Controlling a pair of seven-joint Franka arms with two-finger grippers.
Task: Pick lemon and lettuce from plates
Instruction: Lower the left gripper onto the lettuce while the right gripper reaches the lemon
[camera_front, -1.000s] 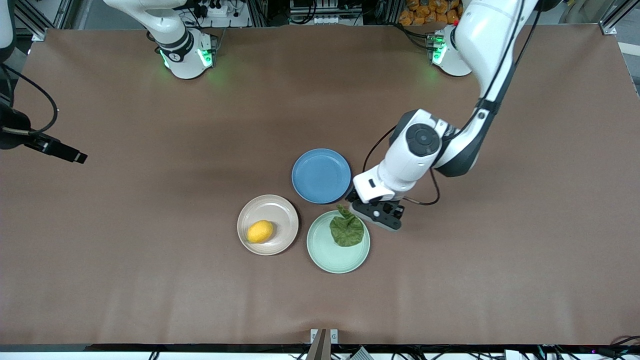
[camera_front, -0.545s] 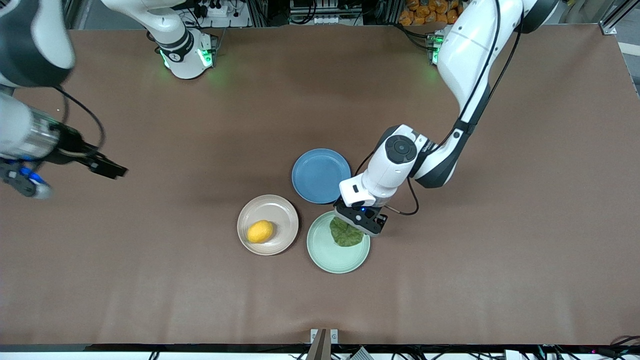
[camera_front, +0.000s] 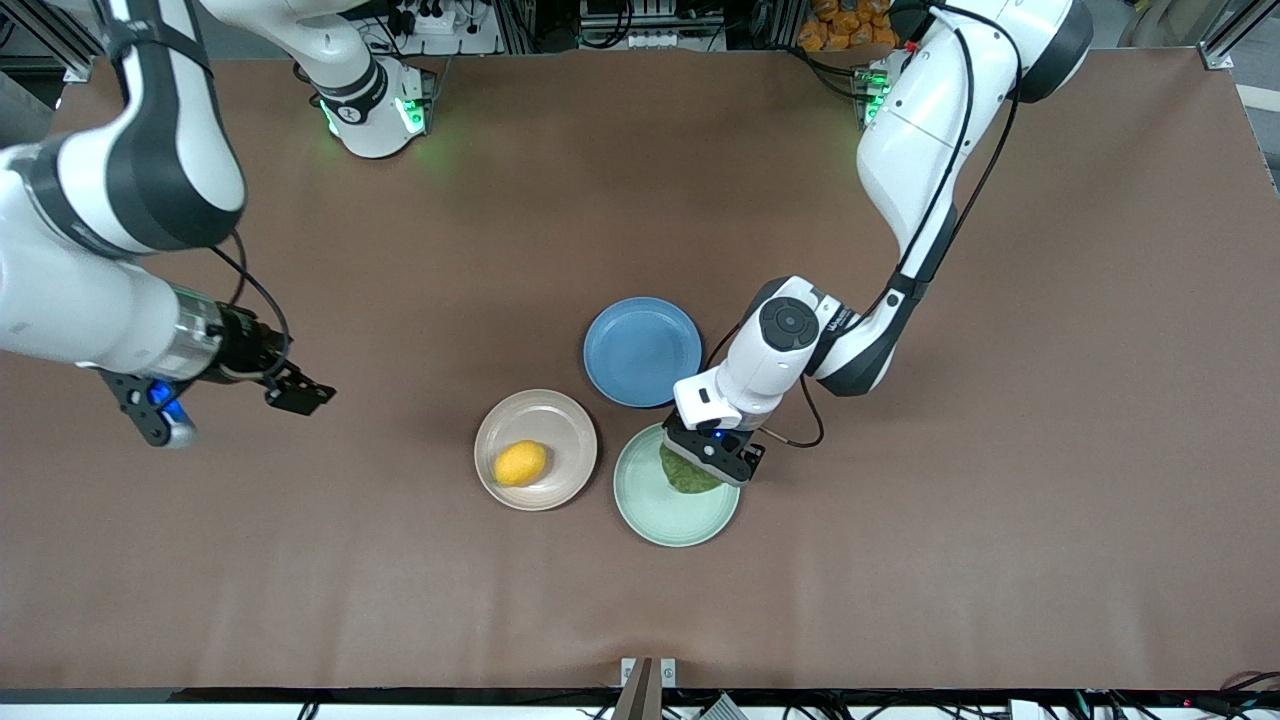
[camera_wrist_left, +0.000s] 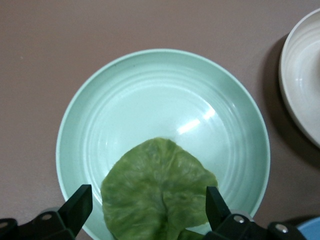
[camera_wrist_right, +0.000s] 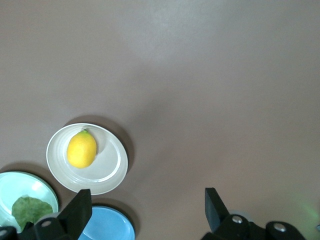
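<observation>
**Observer:** Start at the right arm's end of the table. What have you got there?

**Robot:** My right gripper (camera_front: 215, 405) hangs over bare table, jaws wide apart and holding nothing, well apart from the plates. The lemon (camera_front: 521, 463) lies on the beige-pink plate (camera_front: 570, 420), off centre, toward the right arm's end.

**Observer:** And next along?

**Robot:** The blue plate (camera_front: 642, 351) stands bare, farther from the front camera than the other two. Just beside the beige one sits the mint green plate (camera_front: 660, 515), with the lettuce (camera_wrist_left: 157, 192) flat on its floor near the rim closest to the blue plate. My left gripper (camera_wrist_left: 145, 205) is right over that leaf, jaws spread, one finger to each side, nothing pinched yet.

**Observer:** What could spoil it?

**Robot:** The leaf is thin and lies flat. If I close too high, I expect my fingers to meet on air; too low, and they may press on the plate and shove it into its neighbour. I could also catch only an edge and have it slip. The lemon is round; a glancing touch from my right fingers could roll it off.
</observation>
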